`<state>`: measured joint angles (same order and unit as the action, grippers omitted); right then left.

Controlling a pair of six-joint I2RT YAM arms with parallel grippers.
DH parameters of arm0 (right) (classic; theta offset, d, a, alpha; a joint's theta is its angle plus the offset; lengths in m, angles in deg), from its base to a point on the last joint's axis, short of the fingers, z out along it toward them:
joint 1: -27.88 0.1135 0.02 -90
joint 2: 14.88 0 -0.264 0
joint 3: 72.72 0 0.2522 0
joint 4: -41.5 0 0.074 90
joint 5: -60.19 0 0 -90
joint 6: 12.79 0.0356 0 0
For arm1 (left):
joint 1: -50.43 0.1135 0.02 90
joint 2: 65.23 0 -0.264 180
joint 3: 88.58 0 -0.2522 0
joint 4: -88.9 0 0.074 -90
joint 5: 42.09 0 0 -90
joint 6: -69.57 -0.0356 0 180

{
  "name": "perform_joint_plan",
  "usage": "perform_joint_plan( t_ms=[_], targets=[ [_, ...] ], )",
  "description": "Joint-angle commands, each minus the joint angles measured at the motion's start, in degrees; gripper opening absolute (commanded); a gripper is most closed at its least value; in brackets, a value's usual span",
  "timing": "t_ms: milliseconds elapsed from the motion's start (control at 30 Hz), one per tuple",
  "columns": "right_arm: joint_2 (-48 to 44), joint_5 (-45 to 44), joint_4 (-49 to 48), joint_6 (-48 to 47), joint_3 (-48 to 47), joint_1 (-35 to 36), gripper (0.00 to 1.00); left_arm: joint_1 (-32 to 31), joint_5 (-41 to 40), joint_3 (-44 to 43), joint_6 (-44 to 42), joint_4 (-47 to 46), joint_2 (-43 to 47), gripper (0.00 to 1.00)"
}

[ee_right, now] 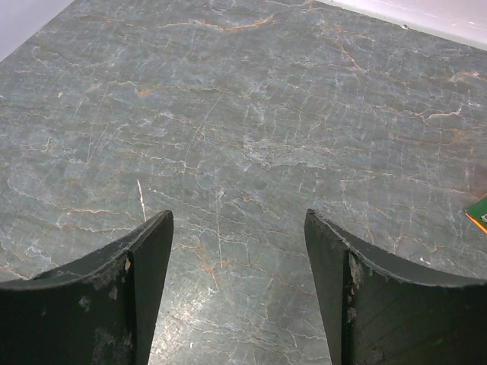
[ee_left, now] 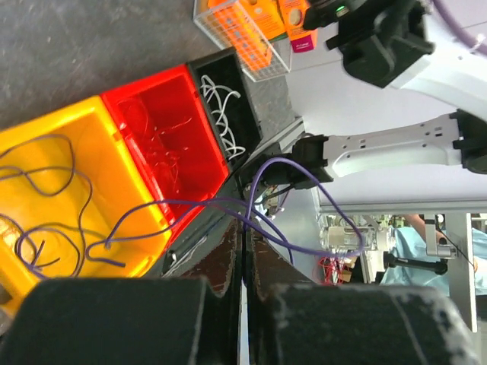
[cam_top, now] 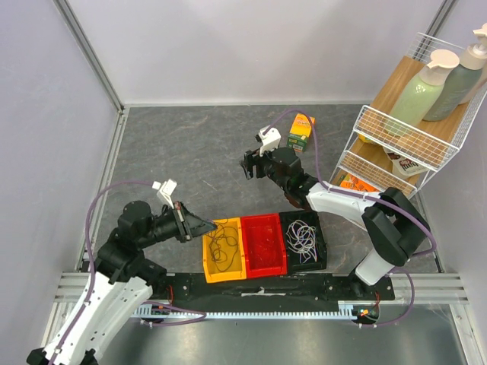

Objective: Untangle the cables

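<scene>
Top view: we see cables [cam_top: 223, 247] lying by colour in a yellow bin [cam_top: 205, 258], a red bin [cam_top: 266, 271] and a black bin [cam_top: 323, 247], so the sorting looks nearly done. Left wrist: the left gripper [ee_left: 243, 226], fingers closed, seems to pinch a purple cable [ee_left: 285, 160] that reaches into the yellow bin; the pinch itself is hard to make out. Right wrist: the right gripper [ee_right: 237, 220] is spread wide above the table [ee_right: 243, 114], holding nothing.

A grey, marbled stone-patterned table [cam_top: 190, 152] is seen. Three bins are set side by side directly on it at its near edge: yellow bin [cam_top: 206, 255], red bin [cam_top: 245, 247], black bin [cam_top: 323, 251]. A small green-and-orange box [cam_top: 301, 131] is stood near the far wall, and a white wire rack [cam_top: 403, 141] at the right.
</scene>
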<state>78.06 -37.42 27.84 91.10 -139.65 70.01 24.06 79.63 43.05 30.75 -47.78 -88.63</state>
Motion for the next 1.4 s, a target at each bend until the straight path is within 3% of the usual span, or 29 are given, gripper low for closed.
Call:
perform_joint_plan(
  t_ms=[0, 233, 400, 633, 833, 1100, 1167, 1300, 1367],
  targets=[
    [-1.1, 0.1, -3.6, -0.4, 0.0, -0.2, 0.77, 0.0, -0.4, 5.7, 5.9, -2.3, 4.4, 0.02],
    [-0.5, 0.8, -3.6, -0.1, -0.3, -0.2, 0.77, -1.0, -4.5, 14.0, 10.0, -0.4, 3.5, 0.02],
    [-0.1, 1.1, -3.5, -0.1, -0.5, -0.2, 0.77, -2.5, -11.4, 10.6, 6.5, 6.4, -1.3, 0.02],
    [0.4, 1.5, -3.3, -0.1, -0.7, -0.3, 0.77, -5.4, -15.0, 7.5, 5.0, 12.0, -9.5, 0.02],
    [0.7, 1.6, -3.2, -0.2, -1.0, -0.3, 0.77, -14.0, -23.5, 4.0, 7.7, 16.6, -16.0, 0.02],
    [0.7, 1.8, -3.2, -0.1, -1.0, -0.3, 0.77, -20.6, -29.4, -2.2, 7.9, 20.5, -23.4, 0.02],
    [0.8, 1.7, -3.1, -0.1, -1.1, -0.3, 0.77, -21.4, -29.4, -3.6, 7.2, 20.5, -23.8, 0.14],
    [0.7, 1.8, -3.2, -0.1, -1.1, -0.4, 0.77, -21.6, -27.2, -3.6, 6.5, 16.4, -19.9, 0.52],
    [0.7, 1.9, -3.3, -0.1, -1.0, -0.4, 0.77, -21.6, -27.3, -3.7, 6.4, 15.6, -18.0, 0.58]
  ],
)
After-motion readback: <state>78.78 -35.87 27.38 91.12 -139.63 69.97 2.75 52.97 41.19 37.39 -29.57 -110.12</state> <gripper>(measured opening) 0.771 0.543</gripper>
